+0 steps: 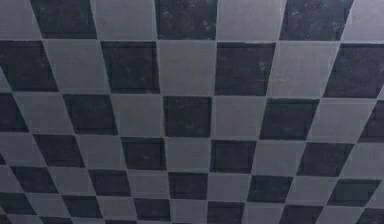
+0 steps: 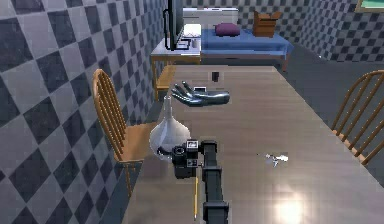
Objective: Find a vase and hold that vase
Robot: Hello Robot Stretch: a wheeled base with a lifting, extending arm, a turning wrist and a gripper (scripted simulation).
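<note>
The vase [image 2: 168, 132] stands on the table [image 2: 270, 120], close to the table's edge on the arm side view's left. It is a pale, shiny piece with a wide round belly and a narrow neck. Its long axis is upright, neck up and belly resting on the tabletop. The gripper [image 2: 180, 157] sits right at the foot of that belly, and the vase lies just up and to the arm side view's left of the gripper's dark body. This is the relation the coming grasp depends on, though we cannot tell whether the fingers are touching the vase or just beside it. Since the vase rests on the table directly behind the gripper's far end, we also cannot tell whether the gripper holds anything. The arm [image 2: 211, 190] rises as a dark bar from the bottom edge, reaches straight out over the tabletop and ends low, at about the height of the belly. By our judgement a sound hold would be around the belly or the base of the neck, followed by a lift clear of the table. Farther out on the table lies a dark hand-shaped sculpture [image 2: 198, 95], and a small pale object [image 2: 275, 158] lies to the arm's right. A wooden chair [image 2: 110, 110] stands at the near edge by the vase. Well beyond are a bed [image 2: 245, 45] and a dark screen [image 2: 173, 25]. In the forward view we face a checkered surface [image 1: 190, 110].
</note>
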